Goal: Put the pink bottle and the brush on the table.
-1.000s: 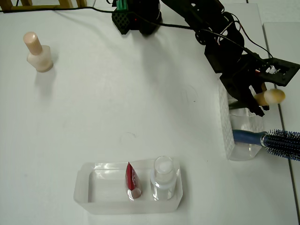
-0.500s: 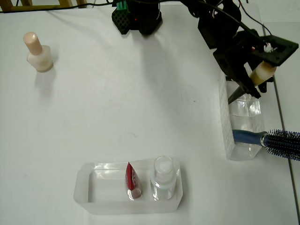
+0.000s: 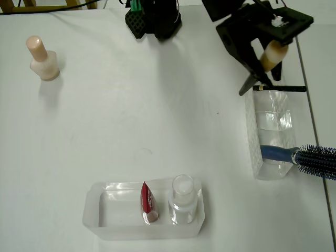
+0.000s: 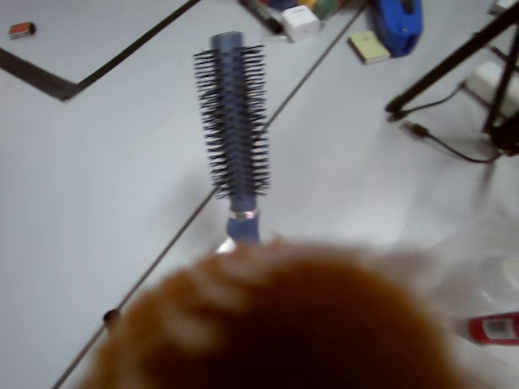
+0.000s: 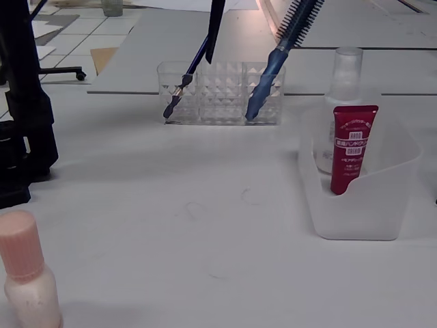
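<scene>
Brush (image 3: 274,54) in hand (image 3: 262,59), at the upper right of the overhead view: pinched, by the look of it, near the tan ferrule, with the dark handle slanting down toward the near end of the clear organiser (image 3: 273,131). Seen in the fixed view as a dark handle (image 5: 214,31) hanging at top centre, its tip about level with the organiser's rim. Blurred brown mass low in the wrist view, probably the bristles close to the lens, with the blue hairbrush (image 4: 235,130) beyond.

Pink bottle (image 3: 42,60) upright on the worktop (image 3: 131,115) at the upper left of the overhead view, so likely done with already; brush placement judged to be the step in hand.

To do it well: lift a little more until the handle tip plainly clears the rim and the thin dark stick (image 3: 281,88) standing aslant in that end. Then swing left over bare worktop, well apart from the tray (image 3: 94,210) at the lower centre. Lower until the handle tip touches, lay the brush flat, and release only then, since a slim round handle may roll.
</scene>
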Controlling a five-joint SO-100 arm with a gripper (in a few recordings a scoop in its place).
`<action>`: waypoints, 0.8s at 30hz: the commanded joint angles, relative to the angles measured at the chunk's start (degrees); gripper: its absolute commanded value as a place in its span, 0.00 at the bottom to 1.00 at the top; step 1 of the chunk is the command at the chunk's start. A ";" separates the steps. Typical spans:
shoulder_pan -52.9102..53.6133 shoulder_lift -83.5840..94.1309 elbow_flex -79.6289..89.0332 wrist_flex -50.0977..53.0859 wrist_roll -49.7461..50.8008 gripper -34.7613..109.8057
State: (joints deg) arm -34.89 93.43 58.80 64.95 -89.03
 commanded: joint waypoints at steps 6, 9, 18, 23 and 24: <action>6.86 7.65 -2.72 6.50 -1.14 0.24; 11.51 9.32 -1.85 9.93 -1.93 0.24; 22.32 16.61 8.53 13.54 -5.19 0.24; 27.69 22.41 18.28 15.47 -6.33 0.24; 28.65 23.03 19.16 16.88 -6.68 0.24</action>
State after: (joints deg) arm -8.00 112.06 76.20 79.54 -94.48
